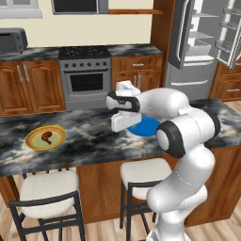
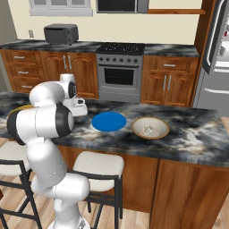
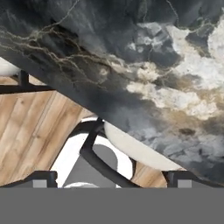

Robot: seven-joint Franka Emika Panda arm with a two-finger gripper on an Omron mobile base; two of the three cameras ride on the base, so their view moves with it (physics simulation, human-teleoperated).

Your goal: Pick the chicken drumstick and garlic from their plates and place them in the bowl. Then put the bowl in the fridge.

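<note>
Broadly, room: a rendered kitchen with wooden cabinets, a steel stove point(image 1: 84, 75) on the back wall, and plank flooring.
Fridge point(image 1: 197, 44): tall, grey, stainless, doors swung open, white shelves and door bins showing; it stands at the far right, well apart from the island.
Island counter point(image 2: 197, 134): long slab of dark marble with pale, cloudy veining, glossy, on a wooden base; two stools point(image 1: 47, 188) with cream cushions and thin black frames tucked beneath.
Arm: smooth white shells with dark joints, bent over the counter's near edge.
Gripper point(image 3: 112, 175): two small dark fingertips at the bottom of the hand view stand spread wide apart with nothing between them; beyond them lie the marble edge, a stool cushion and the floor.
Blue plate point(image 2: 109, 121): flat, round, solid bright blue, bare on top, just beside the bowl.
Bowl point(image 2: 150, 127): shallow, round, off-white with a darker tan rim, on the counter to the right of the blue plate.
Yellow plate point(image 1: 45, 138): round, yellow rim, olive centre, well apart at the counter's left end.
Drumstick point(image 1: 46, 137): small, reddish-brown, lying on the yellow plate's centre.
Garlic point(image 2: 147, 130): small off-white lump resting inside the bowl.
</note>
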